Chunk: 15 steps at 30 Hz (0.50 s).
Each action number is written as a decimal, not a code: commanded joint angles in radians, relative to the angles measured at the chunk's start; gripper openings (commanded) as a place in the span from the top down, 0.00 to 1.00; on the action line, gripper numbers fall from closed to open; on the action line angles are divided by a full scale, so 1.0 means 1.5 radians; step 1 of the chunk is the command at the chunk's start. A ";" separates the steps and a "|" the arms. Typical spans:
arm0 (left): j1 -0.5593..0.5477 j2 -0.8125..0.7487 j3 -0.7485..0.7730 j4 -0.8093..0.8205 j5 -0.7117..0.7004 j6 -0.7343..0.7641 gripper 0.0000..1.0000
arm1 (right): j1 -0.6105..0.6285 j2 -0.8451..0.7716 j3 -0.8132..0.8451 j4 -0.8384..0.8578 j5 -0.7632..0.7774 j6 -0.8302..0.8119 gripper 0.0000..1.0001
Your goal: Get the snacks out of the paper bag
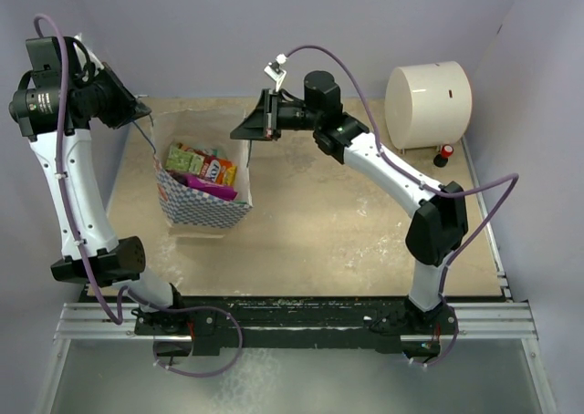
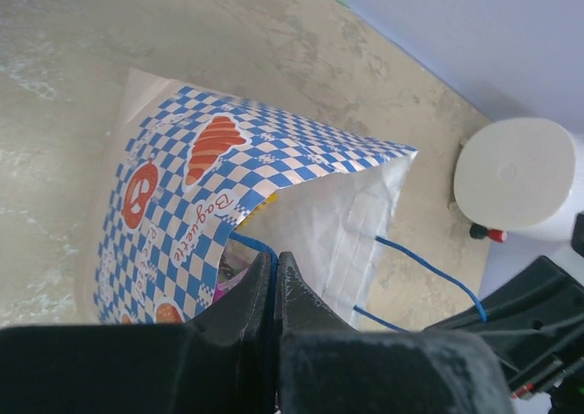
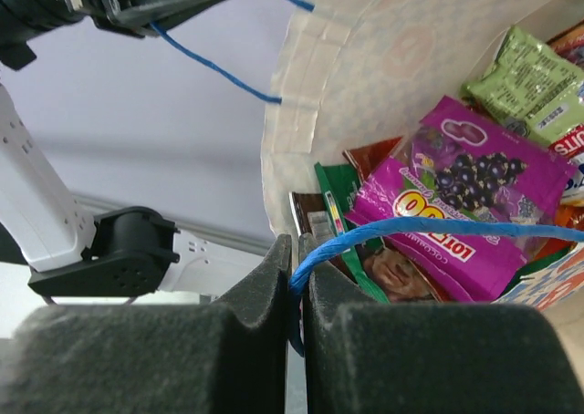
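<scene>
My left pincer (image 2: pixel 276 282) is clenched on one blue cord handle (image 2: pixel 251 243), my right pincer (image 3: pixel 294 268) on the other, holding the paper bag (image 1: pixel 203 209) open on the tabletop (image 1: pixel 347 222). The snacks (image 3: pixel 461 195) lie inside; I'd tilt slowly, both cords evenly taut, to avoid tearing the paper.

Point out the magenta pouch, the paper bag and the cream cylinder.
magenta pouch (image 3: pixel 456 200), right wrist view, middle of front.
paper bag (image 2: pixel 173 204), left wrist view, checkered side.
cream cylinder (image 1: pixel 427 104), top view, its middle.
</scene>
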 commanded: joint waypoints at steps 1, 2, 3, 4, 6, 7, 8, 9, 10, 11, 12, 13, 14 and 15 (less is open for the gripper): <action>0.001 -0.021 -0.035 0.166 0.139 -0.001 1.00 | -0.002 -0.066 -0.006 0.008 -0.059 -0.036 0.92; 0.001 -0.021 -0.050 0.169 0.151 -0.009 1.00 | -0.003 -0.071 -0.006 -0.009 -0.058 -0.052 0.93; 0.001 -0.022 -0.062 0.170 0.155 -0.016 1.00 | -0.005 -0.077 -0.006 -0.021 -0.055 -0.061 0.93; 0.001 -0.026 -0.075 0.170 0.156 -0.019 1.00 | -0.008 -0.081 -0.007 -0.026 -0.053 -0.067 0.93; 0.001 -0.038 -0.103 0.168 0.141 -0.020 1.00 | -0.016 -0.090 -0.014 -0.026 -0.051 -0.067 0.95; 0.001 -0.046 -0.116 0.164 0.126 -0.020 1.00 | -0.021 -0.095 -0.018 -0.024 -0.048 -0.065 0.97; 0.001 -0.055 -0.128 0.161 0.111 -0.021 0.98 | -0.025 -0.105 -0.026 -0.018 -0.042 -0.062 0.99; 0.001 -0.064 -0.143 0.162 0.103 -0.021 0.94 | -0.028 -0.119 -0.037 -0.004 -0.031 -0.065 1.00; 0.001 -0.075 -0.161 0.167 0.103 -0.020 0.91 | -0.029 -0.135 -0.050 0.008 -0.017 -0.075 1.00; 0.001 -0.083 -0.180 0.176 0.106 -0.018 0.90 | -0.029 -0.153 -0.064 0.014 0.002 -0.086 1.00; 0.001 -0.088 -0.194 0.181 0.106 -0.017 0.89 | -0.029 -0.173 -0.080 0.020 0.023 -0.096 1.00; 0.001 -0.091 -0.201 0.180 0.103 -0.018 0.89 | -0.029 -0.184 -0.093 0.026 0.039 -0.099 1.00; 0.001 -0.089 -0.199 0.173 0.097 -0.020 0.85 | -0.032 -0.191 -0.100 0.026 0.048 -0.101 1.00; 0.001 -0.086 -0.188 0.164 0.091 -0.021 0.81 | -0.037 -0.192 -0.098 0.018 0.046 -0.102 1.00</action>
